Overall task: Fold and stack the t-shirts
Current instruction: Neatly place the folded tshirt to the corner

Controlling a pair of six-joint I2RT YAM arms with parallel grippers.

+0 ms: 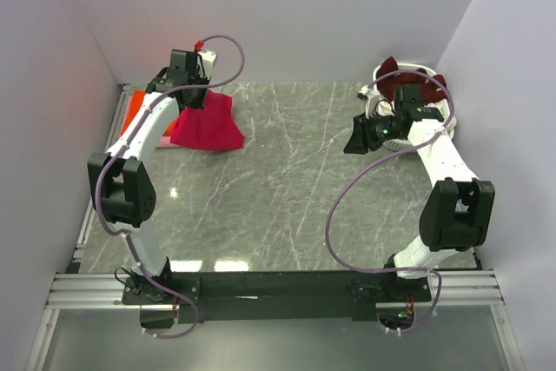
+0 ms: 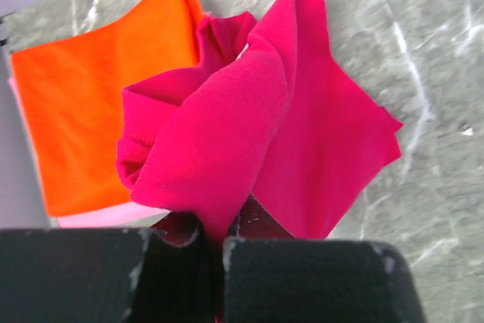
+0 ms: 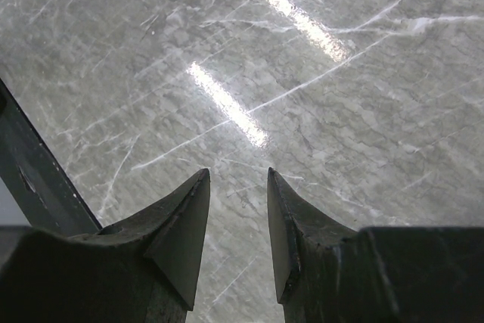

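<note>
One crimson-pink t-shirt (image 2: 265, 134), bunched, rumpled.

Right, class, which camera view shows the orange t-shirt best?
The left wrist view: the orange t-shirt lies flat and large there, partly hidden by the crimson t-shirt. The top view shows only a sliver of it beside the left arm. The right wrist view shows only table.

High overhead rear view; both wrist views close, downward, onto the same table (image 1: 295, 180)
</note>
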